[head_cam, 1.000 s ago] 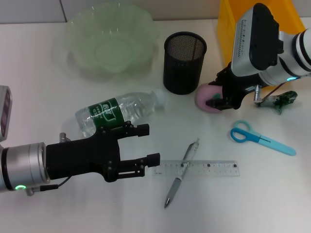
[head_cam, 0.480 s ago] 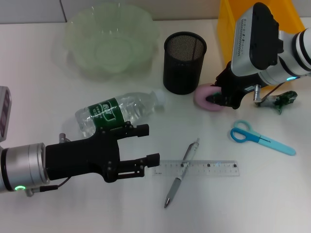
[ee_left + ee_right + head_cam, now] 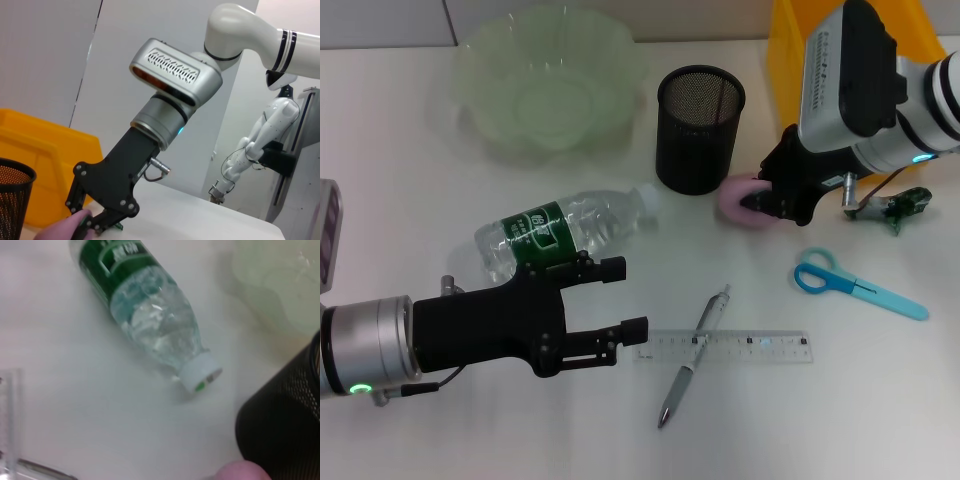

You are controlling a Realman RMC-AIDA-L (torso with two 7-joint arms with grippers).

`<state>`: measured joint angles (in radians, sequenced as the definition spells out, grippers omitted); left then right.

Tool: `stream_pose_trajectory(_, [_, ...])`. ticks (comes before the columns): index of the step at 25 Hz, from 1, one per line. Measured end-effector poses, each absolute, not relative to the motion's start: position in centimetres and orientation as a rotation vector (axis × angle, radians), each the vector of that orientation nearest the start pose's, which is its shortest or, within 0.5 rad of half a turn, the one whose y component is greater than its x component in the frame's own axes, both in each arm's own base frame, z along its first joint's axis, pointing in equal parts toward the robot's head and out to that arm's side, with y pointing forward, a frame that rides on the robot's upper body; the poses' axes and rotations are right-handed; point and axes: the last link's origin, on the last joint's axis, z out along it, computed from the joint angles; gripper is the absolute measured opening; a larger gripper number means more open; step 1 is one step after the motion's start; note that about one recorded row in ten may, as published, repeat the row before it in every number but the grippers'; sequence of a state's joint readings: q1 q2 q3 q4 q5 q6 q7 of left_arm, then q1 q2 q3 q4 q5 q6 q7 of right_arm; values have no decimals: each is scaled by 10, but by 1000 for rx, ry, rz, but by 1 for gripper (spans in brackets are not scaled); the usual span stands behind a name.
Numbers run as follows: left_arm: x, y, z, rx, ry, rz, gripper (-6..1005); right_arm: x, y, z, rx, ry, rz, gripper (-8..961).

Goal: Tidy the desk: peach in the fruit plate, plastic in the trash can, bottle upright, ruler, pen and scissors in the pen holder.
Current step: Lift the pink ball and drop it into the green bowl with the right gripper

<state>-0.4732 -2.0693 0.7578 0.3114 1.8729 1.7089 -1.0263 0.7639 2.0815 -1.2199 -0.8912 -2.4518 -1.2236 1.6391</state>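
The fingers of the right gripper [image 3: 767, 203] are pinching the pink peach [image 3: 738, 201], which is sitting on the white table [image 3: 420, 220] just beside the black mesh pen holder [image 3: 699, 129] and in front of the yellow trash can [image 3: 790, 60]; the left wrist view is showing the same black fingers [image 3: 95, 226] closing around the pink fruit. The fingers of the left gripper [image 3: 625, 297] are standing spread apart, hovering over the middle of the table with nothing between them, just in front of the bottle [image 3: 565, 229]. The bottle is lying on its side, its green label toward the robot's left and its white cap [image 3: 201, 373] pointing toward the pen holder. The pale green fruit plate [image 3: 552, 84] is sitting at the back of the table, well apart from the peach. The clear ruler [image 3: 725, 346] is lying flat beside the left gripper's fingertips, and the pen [image 3: 696, 356] is lying across it at a slant. The blue scissors [image 3: 858, 283] are lying flat on the robot's right, near the peach. A small piece of green plastic [image 3: 903, 205] is lying beside the right arm, close to the trash can.
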Motion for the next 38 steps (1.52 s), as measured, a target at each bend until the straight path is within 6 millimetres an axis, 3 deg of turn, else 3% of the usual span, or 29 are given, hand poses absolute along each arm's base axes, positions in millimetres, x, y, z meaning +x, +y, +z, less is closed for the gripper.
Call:
stream_pose_trajectory(6, [-266,262,-45,-2813,-526,-1057,770,184,399,-16,-2881,48,-263,108])
stream_pose_trajectory(12, [-264,264,-44,-2798,-518,-1073,770,179,390,12,-2919,95,-17,106])
stream_pose_trajectory(18, [-262,268,-42,-2779,-505,-1091,770,189,383,29,-2883,123,177,105])
stream_pose_trajectory(22, [-259,270,-42,-2783,-492,-1096,770,198,374,38,-2803,137,394,105])
stream_pose_trajectory(30, [-257,273,-41,-2779,-481,-1104,770,209,361,37,-2681,179,740,105])
stream_pose_trajectory(34, [-255,274,-39,-2764,-474,-1130,770,220,353,25,-2555,201,954,104])
stream_pose_trajectory(38, [-254,274,-38,-2743,-462,-1148,770,225,348,15,-2515,225,1021,104])
